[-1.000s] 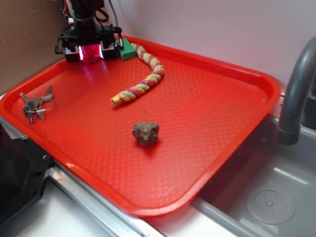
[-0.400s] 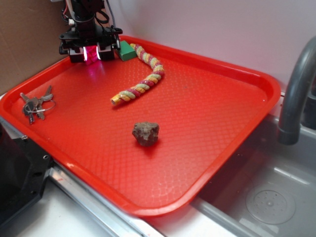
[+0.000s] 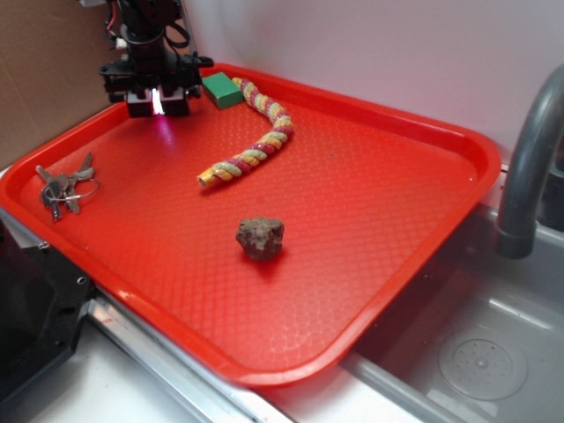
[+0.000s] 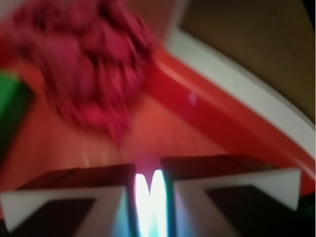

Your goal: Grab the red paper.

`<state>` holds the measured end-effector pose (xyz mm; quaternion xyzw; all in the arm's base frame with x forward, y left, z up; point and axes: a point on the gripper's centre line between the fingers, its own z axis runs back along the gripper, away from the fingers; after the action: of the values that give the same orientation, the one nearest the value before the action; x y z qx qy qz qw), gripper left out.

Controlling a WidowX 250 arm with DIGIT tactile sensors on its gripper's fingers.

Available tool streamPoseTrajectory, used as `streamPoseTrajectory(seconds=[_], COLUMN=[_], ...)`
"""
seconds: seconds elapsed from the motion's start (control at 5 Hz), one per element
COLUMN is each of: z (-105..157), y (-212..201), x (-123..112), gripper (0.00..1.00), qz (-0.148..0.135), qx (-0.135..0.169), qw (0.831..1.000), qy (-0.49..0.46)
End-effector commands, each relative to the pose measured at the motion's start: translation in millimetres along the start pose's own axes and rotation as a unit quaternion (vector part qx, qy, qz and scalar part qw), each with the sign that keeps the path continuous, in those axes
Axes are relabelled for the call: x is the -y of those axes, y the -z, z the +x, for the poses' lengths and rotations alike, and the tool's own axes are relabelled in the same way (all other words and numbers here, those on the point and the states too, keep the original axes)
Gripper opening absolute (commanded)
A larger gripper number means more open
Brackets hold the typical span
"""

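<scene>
The red paper (image 4: pixel 89 64) shows only in the wrist view, a blurred dark-red crumpled ball at the upper left. It lies ahead of my fingertips, not between them. My gripper (image 4: pixel 148 173) is shut, with only a thin bright slit between the jaws and nothing held. In the exterior view the gripper (image 3: pixel 157 101) hangs low over the far left corner of the red tray (image 3: pixel 370 194), and the paper is hidden behind it.
A green block (image 3: pixel 222 89) lies just right of the gripper. A red, yellow and white twisted rope (image 3: pixel 256 141), a brown rock (image 3: pixel 260 238) and keys (image 3: pixel 63 188) rest on the tray. The tray rim (image 4: pixel 212 123) runs close on the right. A faucet (image 3: pixel 529 159) stands over the sink.
The gripper has shifted only slightly left near the tray's far left corner and its jaws have closed from wide apart to a thin slit. The other things have not moved.
</scene>
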<state>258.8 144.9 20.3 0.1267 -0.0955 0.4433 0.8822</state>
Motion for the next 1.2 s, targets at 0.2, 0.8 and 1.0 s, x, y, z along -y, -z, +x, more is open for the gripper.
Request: streamPoseTrajectory(seconds=[0.2, 0.8, 1.0], z=[-7.6, 40.4, 48.9], y=[-81.2, -46.8, -41.3], x=[-14.1, -4.5, 1.3], gripper=[0.48, 1.00, 1.00], qz=[-0.063, -0.044, -0.043], qx=[0.020, 0.083, 0.078], qw=[0.997, 0.996, 0.996], qy=[0.038, 0.013, 0.010])
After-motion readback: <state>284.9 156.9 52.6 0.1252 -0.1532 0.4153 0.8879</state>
